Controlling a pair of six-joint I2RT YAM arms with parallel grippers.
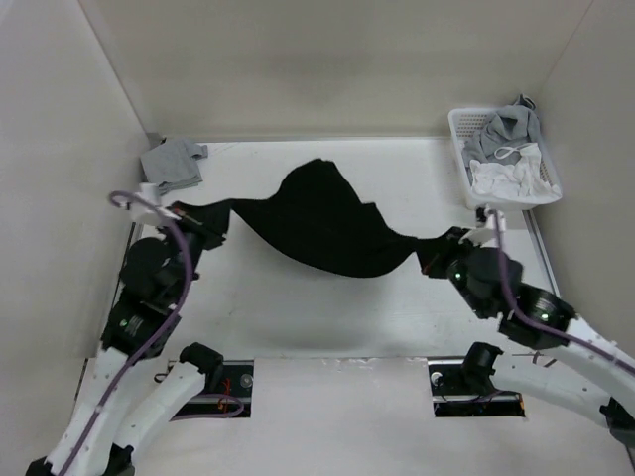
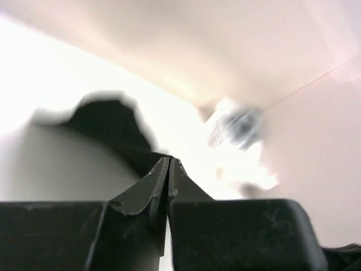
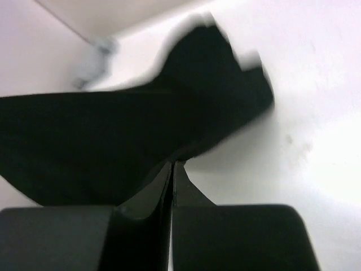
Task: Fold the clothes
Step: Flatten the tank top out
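1. Black fabric first: the clothes are stretched between my two arms across the middle of the white table. Both ends are drawn out thin and the centre is wide, with a bunched peak toward the far wall. I cannot tell whether the middle rests on the table.
2. The left gripper is clenched on the left end of the clothes. On my left wrist feed its fingertips press together with dark cloth at their tips.
3. The right gripper is clamped on the right end. My right wrist feed shows its jaws closed and the fabric spreading away from them.
4. A white basket in the far right corner holds a grey and white bundle.
5. A small grey cloth lies in the far left corner, apart from the clothes.
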